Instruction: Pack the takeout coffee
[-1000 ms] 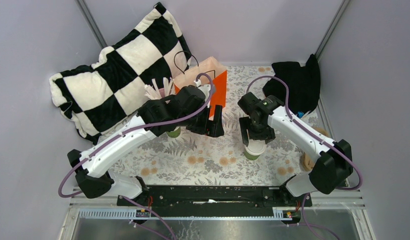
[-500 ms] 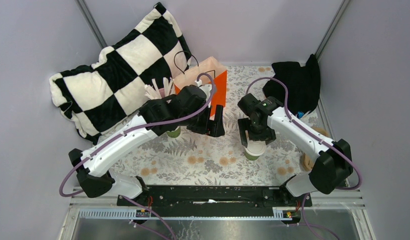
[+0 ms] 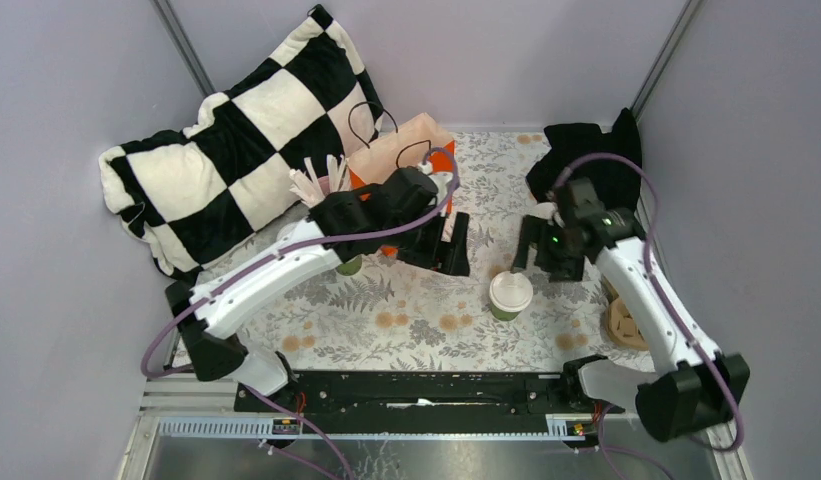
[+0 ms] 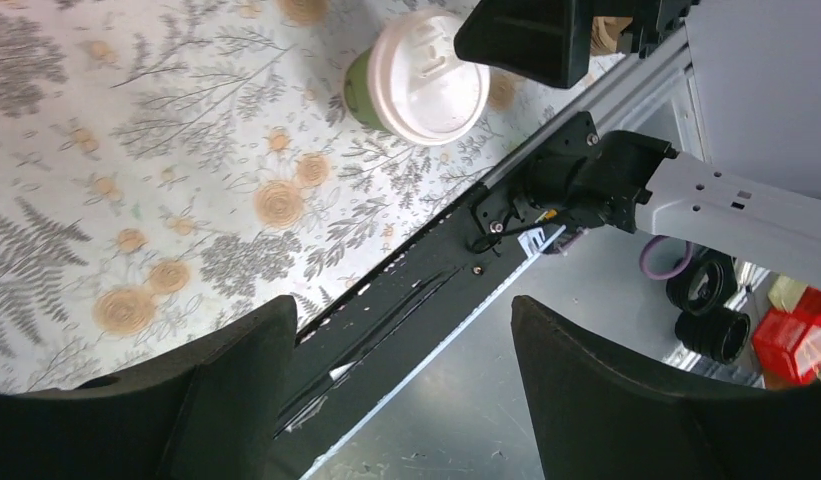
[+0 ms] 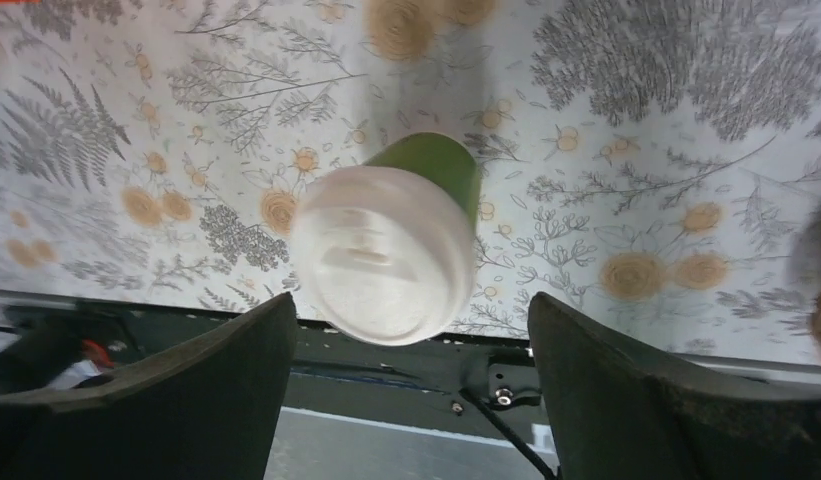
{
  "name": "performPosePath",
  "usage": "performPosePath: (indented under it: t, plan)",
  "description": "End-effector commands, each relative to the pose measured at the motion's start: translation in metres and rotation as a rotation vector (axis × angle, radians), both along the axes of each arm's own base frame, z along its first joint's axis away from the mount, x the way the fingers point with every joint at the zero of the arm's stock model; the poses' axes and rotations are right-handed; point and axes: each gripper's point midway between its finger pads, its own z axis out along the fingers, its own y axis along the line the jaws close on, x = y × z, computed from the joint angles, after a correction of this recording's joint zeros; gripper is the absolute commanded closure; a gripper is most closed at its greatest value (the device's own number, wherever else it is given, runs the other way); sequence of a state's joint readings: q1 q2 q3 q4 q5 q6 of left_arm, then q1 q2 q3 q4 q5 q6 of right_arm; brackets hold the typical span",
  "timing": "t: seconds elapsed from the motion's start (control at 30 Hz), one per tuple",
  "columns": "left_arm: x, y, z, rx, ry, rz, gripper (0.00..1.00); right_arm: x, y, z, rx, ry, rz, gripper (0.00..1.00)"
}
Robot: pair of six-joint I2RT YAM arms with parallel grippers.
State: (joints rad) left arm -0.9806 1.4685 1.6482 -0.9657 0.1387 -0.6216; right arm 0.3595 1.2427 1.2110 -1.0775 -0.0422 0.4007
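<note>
The small green paper cup with the round white plastic lid point(image 5: 386, 255) stands upright on the flower-printed table point(image 5: 636, 120), below and to the left of the right hand point(image 5: 411, 305). That hand's two black fingers point(image 5: 186, 390) are spread wide above and off to the right of the cup and touch nothing. The right hand has just let go of this cup and is drawing up and away from it. To pick it up well, the right hand should come straight down over it so the lid passes between the fingers without being knocked. It should then close on the green wall just under the lid's rim, not on the lid itself. The squeeze wants to be light, since a paper wall will likely buckle and a pressed lid may pop off. Once held, the cup should be kept level on the way to the orange paper bag with black cord handles point(image 3: 441, 180), which stands ahead of that hand and off to its left. The left hand point(image 4: 401, 310), also spread wide and empty, hangs just beside the bag. It seems well placed to steady the bag's mouth, and it should stay out of the cup's path.
</note>
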Motion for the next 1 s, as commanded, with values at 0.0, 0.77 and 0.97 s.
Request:
performPosePath:
  t: [0.0,0.77,0.97]
  plan:
    - [-0.003,-0.048,0.005,-0.114,0.063,-0.081,0.2,-0.009,0.011,-0.022,0.378,0.007,-0.055,0.14]
    - [0.016,-0.102,-0.119,-0.229,0.457,0.04,0.45,-0.007,-0.015,-0.051,0.588,-0.007,-0.304,0.47]
    - [0.023,-0.108,-0.129,-0.241,0.487,0.037,0.48,-0.012,-0.012,-0.059,0.611,0.015,-0.346,0.5]
